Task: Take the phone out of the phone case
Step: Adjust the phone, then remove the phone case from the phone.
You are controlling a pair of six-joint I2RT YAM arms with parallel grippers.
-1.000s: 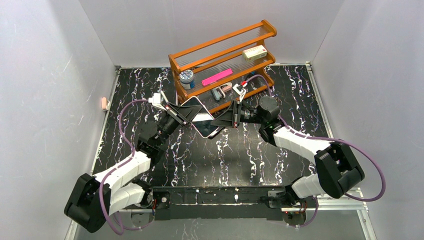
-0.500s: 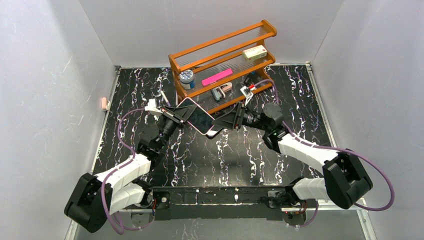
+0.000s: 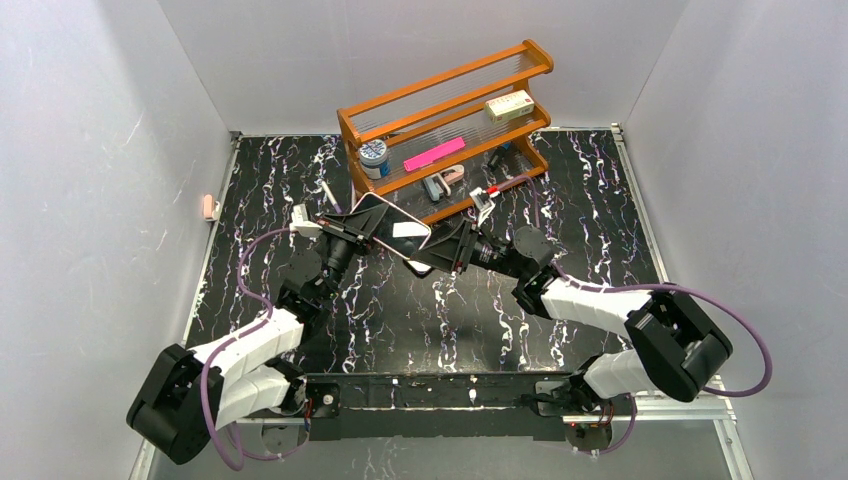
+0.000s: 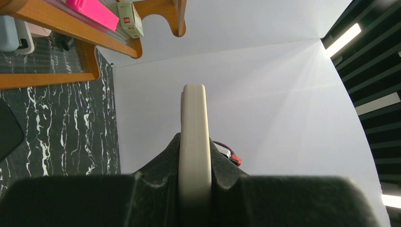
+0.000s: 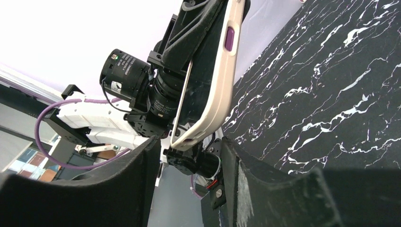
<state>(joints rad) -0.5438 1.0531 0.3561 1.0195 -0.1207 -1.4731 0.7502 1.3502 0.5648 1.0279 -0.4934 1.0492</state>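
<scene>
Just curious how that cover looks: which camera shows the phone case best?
The right wrist view: the phone case is close, showing its cream side, purple button and the phone inside. The left wrist view shows only its thin edge, clamped in the left jaws. The top view shows it small, from above.

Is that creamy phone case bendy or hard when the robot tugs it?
The phone case is probably a bit bendy: its rounded cream rim looks rubbery. Likely grippy too, since the left gripper holds it by one edge.
</scene>
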